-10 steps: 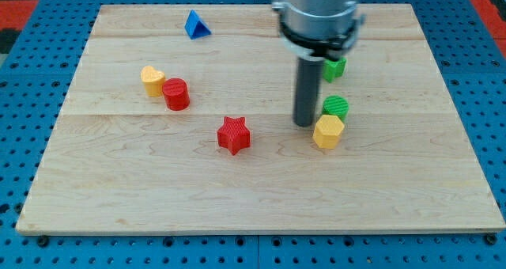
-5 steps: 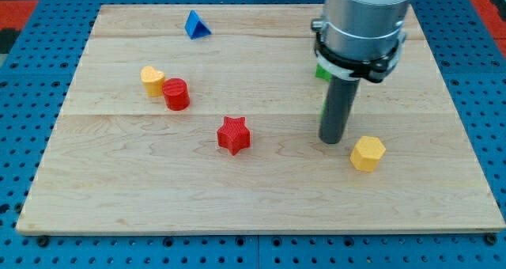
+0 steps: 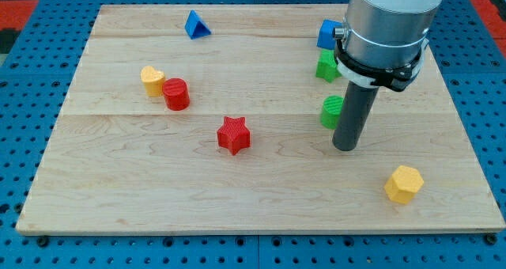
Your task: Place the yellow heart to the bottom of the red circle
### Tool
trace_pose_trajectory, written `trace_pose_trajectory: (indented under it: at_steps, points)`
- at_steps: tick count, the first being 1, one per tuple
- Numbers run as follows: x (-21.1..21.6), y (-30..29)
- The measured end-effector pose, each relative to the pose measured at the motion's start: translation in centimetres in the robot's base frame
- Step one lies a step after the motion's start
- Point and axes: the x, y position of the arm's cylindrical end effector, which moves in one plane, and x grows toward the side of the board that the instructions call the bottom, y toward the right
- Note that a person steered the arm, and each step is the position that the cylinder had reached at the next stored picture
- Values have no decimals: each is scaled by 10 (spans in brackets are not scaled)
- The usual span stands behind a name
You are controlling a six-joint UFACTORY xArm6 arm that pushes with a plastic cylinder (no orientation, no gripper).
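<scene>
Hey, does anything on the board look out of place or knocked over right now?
Nothing is tipped or damaged. The yellow hexagon sits alone near the view's bottom right, away from the others. My tip stands beside the green block, far from the yellow heart and the red circle.

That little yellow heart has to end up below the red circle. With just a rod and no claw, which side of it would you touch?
No gripping, only pushing. The yellow heart touches the red circle on its upper left. I'd probably bring my tip, now far right beside a green block, to the heart's top side and push down, then right.
</scene>
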Motion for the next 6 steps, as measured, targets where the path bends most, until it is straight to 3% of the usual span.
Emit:
trace_pose_trajectory:
  at_steps: [4, 5, 6]
  points:
    - [-2, -59]
    - [-42, -85]
    - [-108, -140]
